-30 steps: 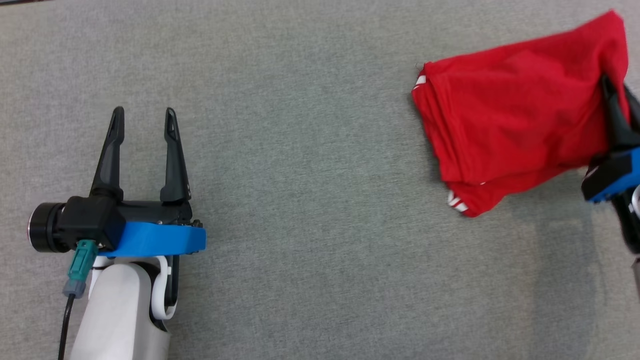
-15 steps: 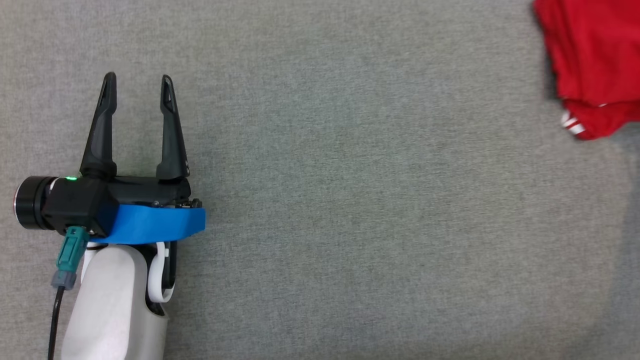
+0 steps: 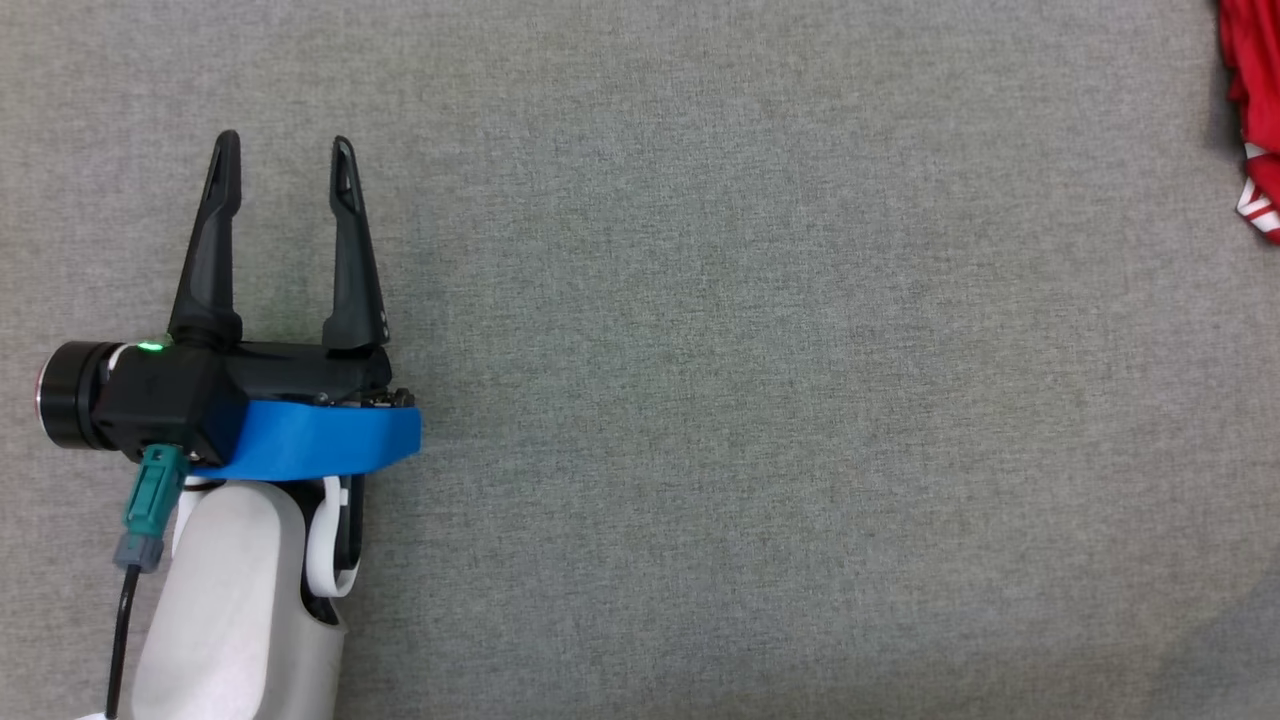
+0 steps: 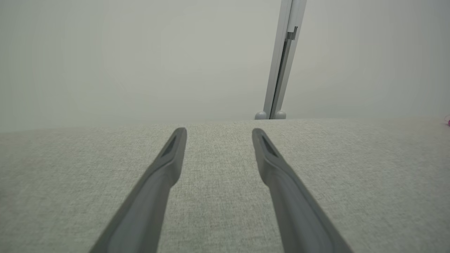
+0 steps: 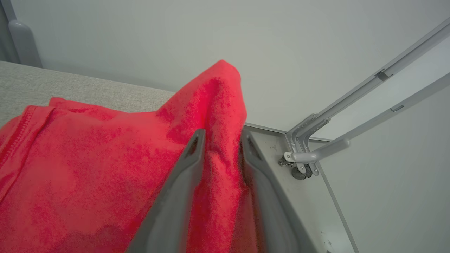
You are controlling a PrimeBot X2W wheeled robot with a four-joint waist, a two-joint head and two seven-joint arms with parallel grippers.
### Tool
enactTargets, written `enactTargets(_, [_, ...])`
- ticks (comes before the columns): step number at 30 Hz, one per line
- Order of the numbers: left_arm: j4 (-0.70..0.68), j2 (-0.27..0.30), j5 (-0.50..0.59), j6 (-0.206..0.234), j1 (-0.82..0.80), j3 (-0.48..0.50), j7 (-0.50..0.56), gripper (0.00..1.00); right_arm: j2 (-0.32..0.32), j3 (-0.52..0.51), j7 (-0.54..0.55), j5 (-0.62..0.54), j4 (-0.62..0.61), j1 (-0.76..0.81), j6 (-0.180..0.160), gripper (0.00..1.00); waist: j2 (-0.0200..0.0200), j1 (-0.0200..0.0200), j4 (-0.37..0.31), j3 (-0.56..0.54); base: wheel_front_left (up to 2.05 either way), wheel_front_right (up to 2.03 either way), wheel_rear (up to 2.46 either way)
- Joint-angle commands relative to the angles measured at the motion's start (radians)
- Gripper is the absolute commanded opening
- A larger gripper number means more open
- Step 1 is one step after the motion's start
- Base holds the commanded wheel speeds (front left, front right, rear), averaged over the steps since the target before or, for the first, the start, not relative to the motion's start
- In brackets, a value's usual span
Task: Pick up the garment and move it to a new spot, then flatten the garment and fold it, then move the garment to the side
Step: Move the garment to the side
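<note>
Beyond the garment (image 5: 88,168) rises a metal frame (image 5: 330,146).

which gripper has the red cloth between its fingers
The right gripper: the red garment is bunched between its two fingers. The left gripper has nothing between its spread fingers, just the grey surface below.

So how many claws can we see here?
2. The left claw is open above the gray fabric surface at the head view's left; the right claw, in its wrist view, has the red garment between its fingers.
</note>
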Motion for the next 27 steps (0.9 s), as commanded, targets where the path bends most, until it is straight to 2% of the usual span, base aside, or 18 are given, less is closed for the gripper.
enactTargets(1, [0.005, -0.001, -0.006, 0.006, -0.018, -0.003, -0.005, 1.00, 0.005, -0.001, -0.013, -0.008, 0.014, -0.019, 0.000, 1.00, 0.0000, -0.0001, 0.002, -0.006, 0.00, 0.00, 0.00])
enactTargets(9, [0.047, -0.003, -0.026, 0.009, 0.032, 0.003, -0.016, 1.00, 0.065, 0.000, -0.106, -0.018, -0.005, 0.031, 0.000, 1.00, 0.0000, -0.0001, 0.005, -0.094, 0.00, 0.00, 0.00])
enactTargets(21, [0.106, -0.004, -0.059, 0.015, 0.157, 0.026, -0.028, 1.00, 0.281, 0.085, -0.200, -0.003, -0.155, 0.213, 0.000, 1.00, 0.0000, -0.0001, 0.036, -0.304, 0.00, 0.00, 0.00])
enactTargets(27, [0.127, 0.001, -0.070, 0.020, 0.211, 0.033, -0.030, 1.00, 0.357, 0.147, -0.223, 0.038, -0.211, 0.320, 0.000, 1.00, 0.0000, -0.0001, 0.048, -0.390, 0.00, 0.00, 0.00])
